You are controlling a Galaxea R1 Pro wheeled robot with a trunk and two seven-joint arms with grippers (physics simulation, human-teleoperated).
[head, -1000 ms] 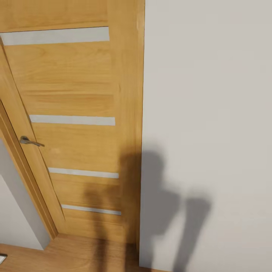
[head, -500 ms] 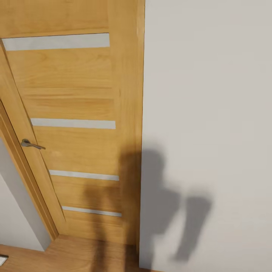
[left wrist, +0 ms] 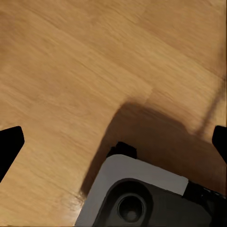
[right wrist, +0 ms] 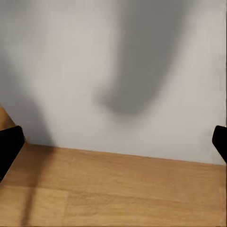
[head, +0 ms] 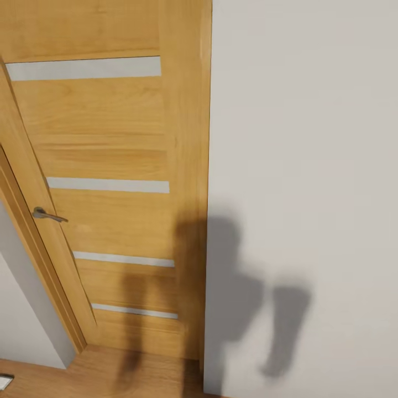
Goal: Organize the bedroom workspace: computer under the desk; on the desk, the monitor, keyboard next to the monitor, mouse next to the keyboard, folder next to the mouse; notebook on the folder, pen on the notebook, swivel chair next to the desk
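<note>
In the bedroom, the head camera faces an oak door (head: 105, 182) with its handle (head: 48, 215) beside a pale wall (head: 304, 166) bearing the robot's shadow. Over the wood floor (left wrist: 71, 85), both the left claw (left wrist: 113, 139) and the right claw (right wrist: 113, 139) spread wide, holding nothing. A grey part of the robot (left wrist: 142, 198) is cut off at the left wrist picture's edge.

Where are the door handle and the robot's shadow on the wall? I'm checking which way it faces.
door handle (head: 48, 215), head view, on the metal lever.
robot's shadow (head: 235, 287), head view, on its dark middle on the pale wall.
</note>
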